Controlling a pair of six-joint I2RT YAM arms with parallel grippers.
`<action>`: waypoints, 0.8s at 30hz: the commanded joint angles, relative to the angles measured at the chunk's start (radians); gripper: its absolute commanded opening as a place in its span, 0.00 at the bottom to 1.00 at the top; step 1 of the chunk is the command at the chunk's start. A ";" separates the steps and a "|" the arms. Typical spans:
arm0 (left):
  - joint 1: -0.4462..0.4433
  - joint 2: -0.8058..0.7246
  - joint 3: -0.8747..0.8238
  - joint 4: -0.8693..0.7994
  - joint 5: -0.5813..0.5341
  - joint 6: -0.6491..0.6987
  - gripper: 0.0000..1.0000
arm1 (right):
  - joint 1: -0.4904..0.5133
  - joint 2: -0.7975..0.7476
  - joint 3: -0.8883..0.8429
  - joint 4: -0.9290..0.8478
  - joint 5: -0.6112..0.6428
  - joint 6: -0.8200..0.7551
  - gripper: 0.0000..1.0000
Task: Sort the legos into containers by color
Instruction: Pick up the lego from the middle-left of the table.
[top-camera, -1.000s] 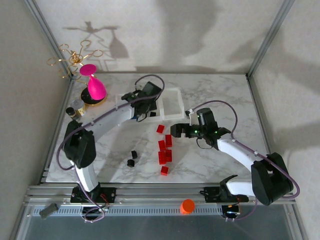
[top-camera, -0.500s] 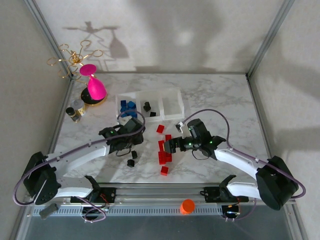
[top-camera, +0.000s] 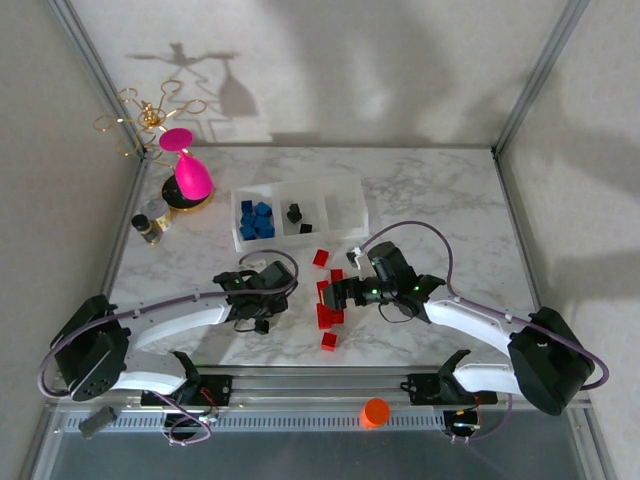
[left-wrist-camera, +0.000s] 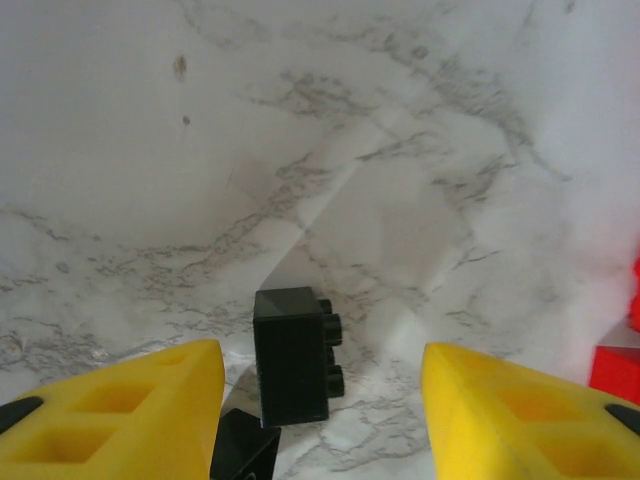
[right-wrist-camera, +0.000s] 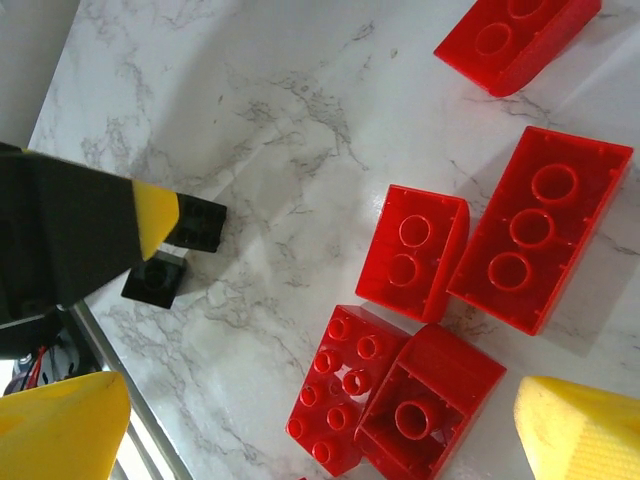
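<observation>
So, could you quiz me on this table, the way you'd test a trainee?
1. True or false: the red bricks lie on the table, outside the tray.
2. What colour is the brick standing between the left arm's jaws? A red, B blue, C black.
3. Fill in: seen from above, the blue bricks sit in the tray's ___ bin.

Key: 1 true; 2 C; 3 left.
</observation>
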 joint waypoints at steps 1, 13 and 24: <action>-0.008 0.040 -0.014 0.028 0.003 -0.031 0.53 | 0.009 0.006 -0.001 0.017 0.030 0.012 0.99; -0.009 0.121 -0.010 0.060 -0.028 -0.026 0.42 | 0.009 0.017 -0.003 0.019 0.041 0.012 0.99; -0.009 0.098 0.006 0.036 -0.051 -0.012 0.26 | 0.009 0.020 0.005 0.028 0.037 0.025 0.99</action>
